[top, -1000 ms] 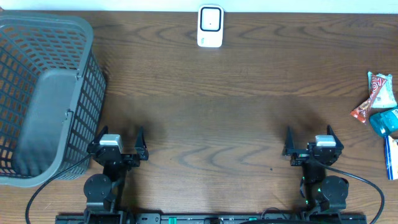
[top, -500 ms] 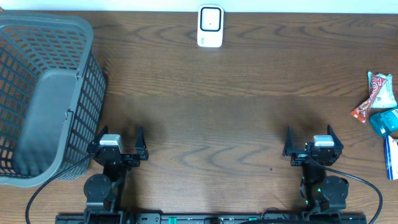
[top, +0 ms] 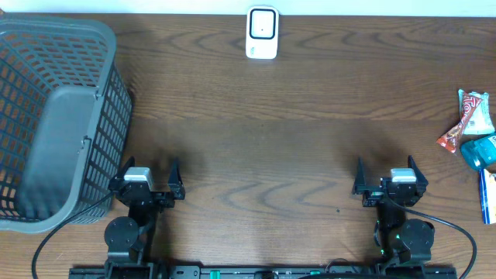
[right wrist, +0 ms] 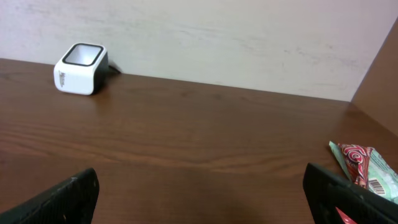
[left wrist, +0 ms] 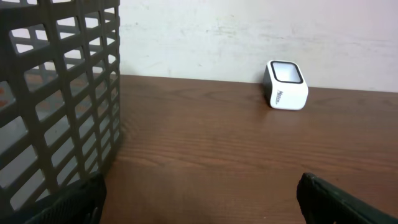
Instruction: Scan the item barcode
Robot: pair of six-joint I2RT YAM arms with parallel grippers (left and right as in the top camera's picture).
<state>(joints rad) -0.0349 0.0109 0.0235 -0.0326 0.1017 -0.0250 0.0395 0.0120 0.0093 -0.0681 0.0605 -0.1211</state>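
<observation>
- Overhead: a red-and-white wrapped snack bar lies at the right edge of the brown wooden desk, long axis slanting lower left to upper right, a teal packet just below it.
- The right gripper, jaws wide and empty, is nearer; the bar lies to its right, further up the frame.
- The left gripper, equally wide and empty, sits beside the grey plastic lattice basket, which looks empty.
- The white boxy scanner stands top centre.
</observation>
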